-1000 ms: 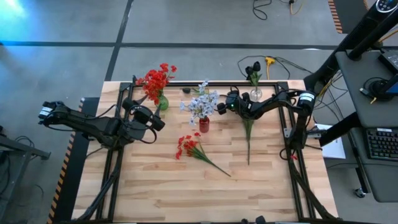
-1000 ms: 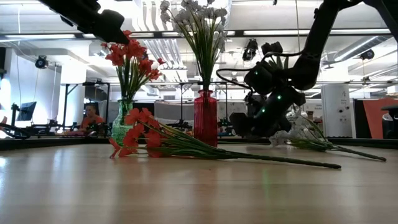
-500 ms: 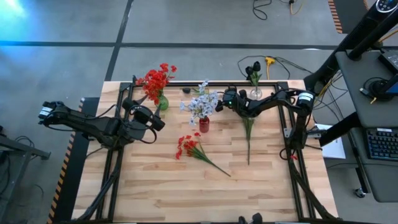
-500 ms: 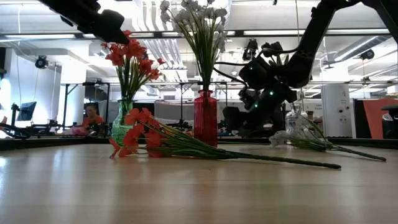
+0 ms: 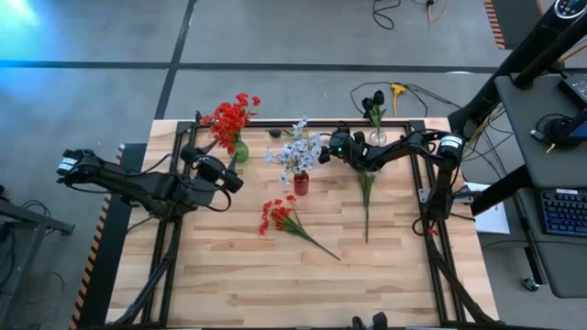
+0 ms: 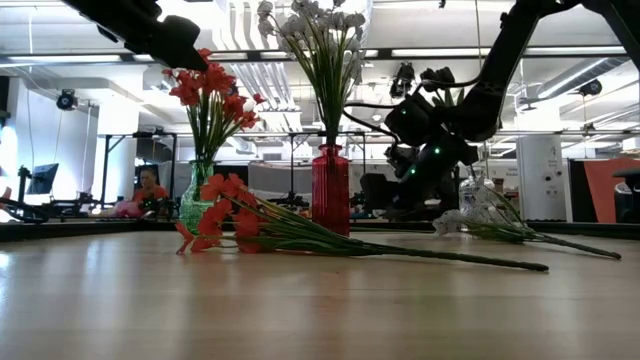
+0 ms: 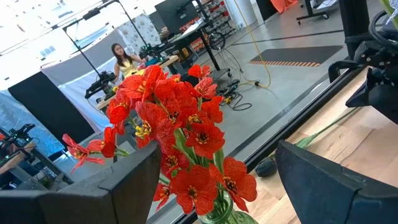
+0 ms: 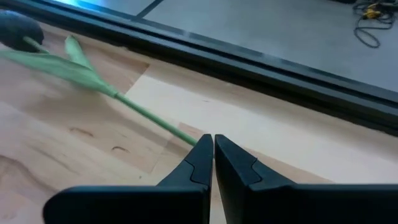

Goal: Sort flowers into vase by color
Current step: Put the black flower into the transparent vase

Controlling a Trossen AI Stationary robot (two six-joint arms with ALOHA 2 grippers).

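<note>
Red flowers stand in a green vase. Pale blue-white flowers stand in a red vase. One red flower lies flat at the table's middle. A dark-bud flower lies along the far edge; its thin stalk runs to my right gripper, which is shut on it. My left gripper hangs open, raised, just short of the red blooms. Another green stalk lies right of centre, its bloom end under my right arm. My right gripper pinches the dark-bud flower's stalk at its free end, between the tips of its two shut fingers. It comes slanting down from the table's right. The stalk runs on ahead toward the bud, low over the wood; whether it is lifted clear I cannot tell.
A clear vase with dark-bud flowers stands at the far right, close behind my right arm. A black frame rail runs along the far edge. A person sits in the room beyond. The table's near half holds open wood.
My right gripper has risen a little and edged toward the far edge, staying shut on the stalk. Over the last half second it has kept still.
</note>
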